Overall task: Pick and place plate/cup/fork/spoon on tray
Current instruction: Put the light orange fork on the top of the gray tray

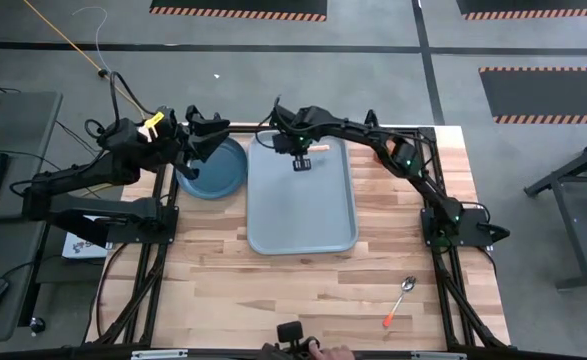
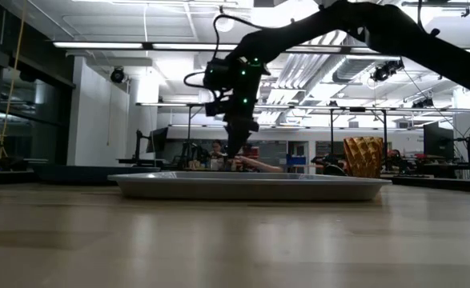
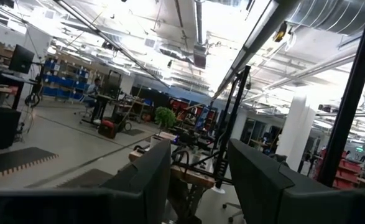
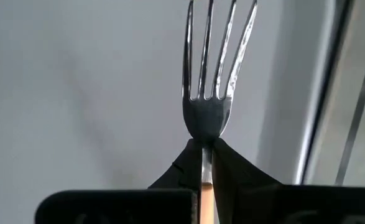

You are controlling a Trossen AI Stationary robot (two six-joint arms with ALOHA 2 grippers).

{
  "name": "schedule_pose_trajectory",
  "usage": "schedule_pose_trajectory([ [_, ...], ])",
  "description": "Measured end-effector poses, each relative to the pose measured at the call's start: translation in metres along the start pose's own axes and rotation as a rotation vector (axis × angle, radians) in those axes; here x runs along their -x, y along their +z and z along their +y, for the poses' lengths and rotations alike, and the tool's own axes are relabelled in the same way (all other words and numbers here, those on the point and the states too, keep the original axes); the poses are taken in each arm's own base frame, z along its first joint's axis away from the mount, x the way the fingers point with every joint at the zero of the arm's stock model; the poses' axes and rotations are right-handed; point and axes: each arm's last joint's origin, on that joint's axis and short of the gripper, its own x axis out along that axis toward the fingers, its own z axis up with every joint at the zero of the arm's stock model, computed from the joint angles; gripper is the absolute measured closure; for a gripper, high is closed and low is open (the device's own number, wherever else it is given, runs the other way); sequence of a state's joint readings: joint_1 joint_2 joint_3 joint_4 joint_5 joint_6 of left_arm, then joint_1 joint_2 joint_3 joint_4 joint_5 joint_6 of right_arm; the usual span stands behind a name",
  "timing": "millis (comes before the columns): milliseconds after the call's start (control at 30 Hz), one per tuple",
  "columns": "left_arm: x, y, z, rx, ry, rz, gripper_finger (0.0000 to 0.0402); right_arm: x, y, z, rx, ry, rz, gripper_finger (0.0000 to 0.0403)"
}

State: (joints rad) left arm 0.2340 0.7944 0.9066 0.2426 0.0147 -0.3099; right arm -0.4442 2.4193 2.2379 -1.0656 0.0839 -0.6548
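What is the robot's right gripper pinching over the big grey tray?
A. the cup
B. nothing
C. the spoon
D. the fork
D: the right wrist view shows the right gripper shut on the fork, its tines sticking out over the tray, while the spoon lies far off on the table.

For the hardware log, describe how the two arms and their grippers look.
Both arms are dark, jointed links with black cables running along them. The left arm carries a yellow tag near its wrist. The right arm shows small green lights. The right gripper has flat dark jaws.
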Motion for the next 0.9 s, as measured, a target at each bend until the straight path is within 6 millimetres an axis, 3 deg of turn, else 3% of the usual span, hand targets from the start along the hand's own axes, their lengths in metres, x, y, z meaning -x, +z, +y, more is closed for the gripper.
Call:
schedule_pose_trajectory([
  [700,0.000,-0.001,0.000,0.000,0.004,0.010,0.0252,-0.025,-0.002,-0.012,-0.127,0.023,-0.068,0.0399],
  [900,0.000,-0.001,0.000,0.000,0.004,0.011,0.0252,-0.025,-0.002,-0.012,-0.130,0.021,-0.074,0.0365],
])
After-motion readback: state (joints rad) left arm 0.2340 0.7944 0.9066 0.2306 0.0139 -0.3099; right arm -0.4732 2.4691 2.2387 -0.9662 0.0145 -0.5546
